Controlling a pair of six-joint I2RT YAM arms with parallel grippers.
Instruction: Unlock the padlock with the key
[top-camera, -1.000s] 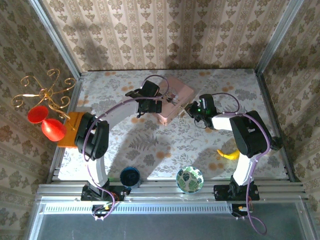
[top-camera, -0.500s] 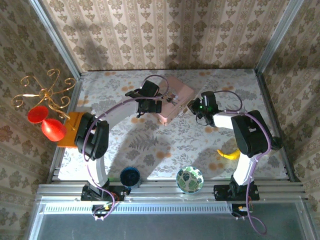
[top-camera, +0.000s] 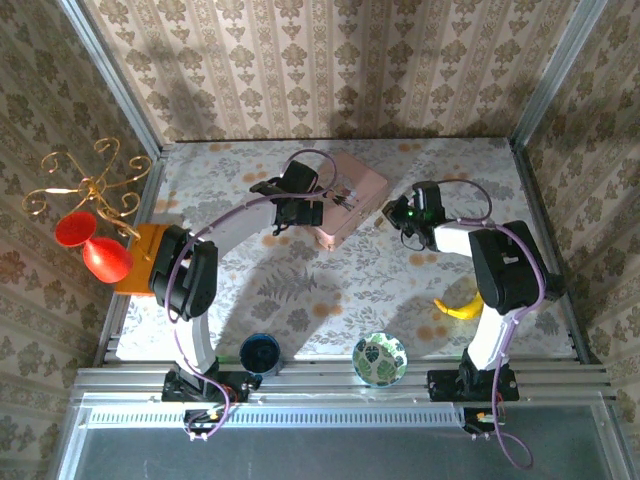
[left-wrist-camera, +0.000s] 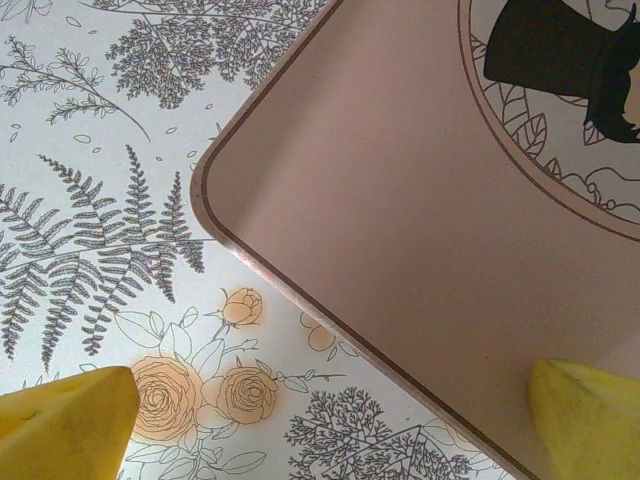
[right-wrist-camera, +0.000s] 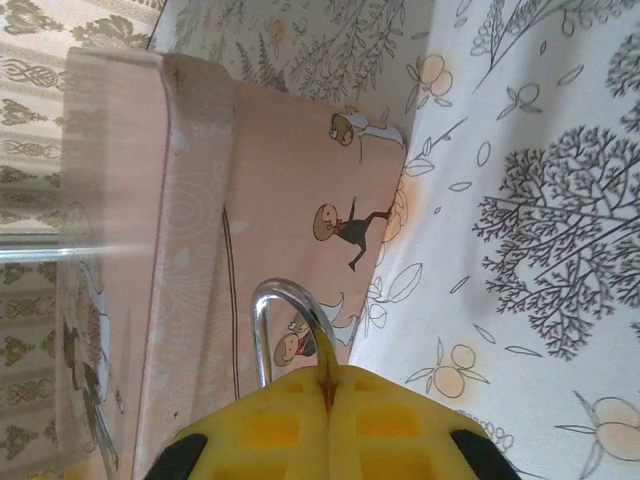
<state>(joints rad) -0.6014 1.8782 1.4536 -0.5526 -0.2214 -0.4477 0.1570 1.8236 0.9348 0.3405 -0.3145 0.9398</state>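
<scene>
From above, the left gripper (top-camera: 303, 212) is hovering over the pink box (top-camera: 352, 188) with the right gripper (top-camera: 393, 212) beside it; at the left wrist, fingers (left-wrist-camera: 62, 415) are standing wide apart astride the box corner; at the right wrist, closed pads (right-wrist-camera: 290, 425) are pinching the padlock (right-wrist-camera: 283, 286) by its body, with unlocking seemingly yet to begin.

The yellow pads (right-wrist-camera: 262, 425) of my right gripper (right-wrist-camera: 325, 385) covered the body of the tiny metal padlock (right-wrist-camera: 259, 335); just its thin silver shackle loop stuck out. From above, that lock was too small to pick out. The pink rounded-corner box (left-wrist-camera: 400, 250) ran off the left wrist view's top and right edges, and the yellow fingertips (left-wrist-camera: 60, 425) of my left gripper (left-wrist-camera: 330, 425) were clipped at the bottom corners.
</scene>
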